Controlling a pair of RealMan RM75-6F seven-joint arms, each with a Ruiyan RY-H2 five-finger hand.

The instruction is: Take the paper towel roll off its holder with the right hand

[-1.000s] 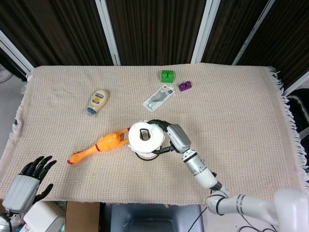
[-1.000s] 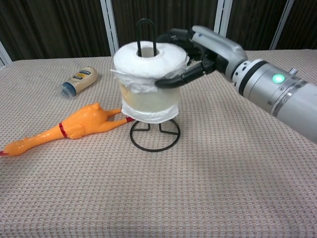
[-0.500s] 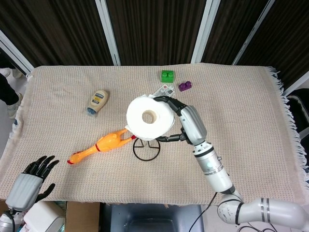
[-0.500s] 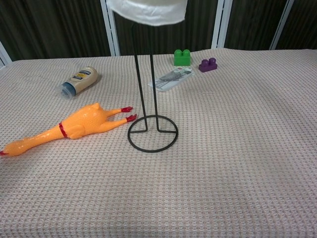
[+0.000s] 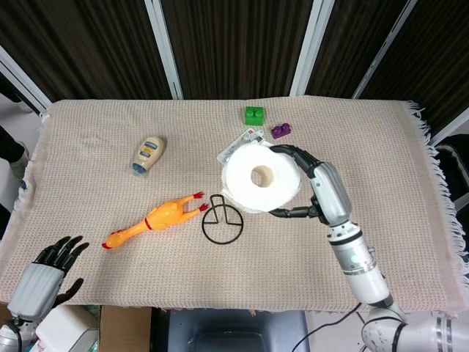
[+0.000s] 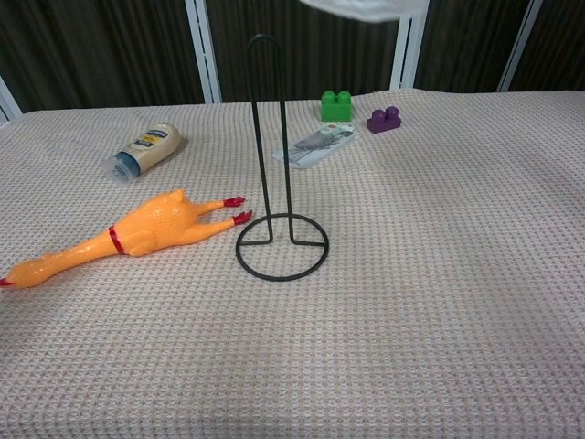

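Head view: my right hand (image 5: 321,192) grips the paper towel roll (image 5: 261,177), lifted clear of the holder (image 5: 222,218) & just right of it. Rubber chicken (image 5: 152,221) lies left of holder, mayo bottle (image 5: 149,153) further up-left. My left hand (image 5: 44,273) sits at the worktop (image 5: 381,161) edge, far left of holder, fingers spread, holding nothing.

Chest view: holder stands bare; only the roll's bottom edge (image 6: 361,8) shows, up-right of holder top. Green block (image 6: 335,105) & purple block (image 6: 384,119) sit behind holder.
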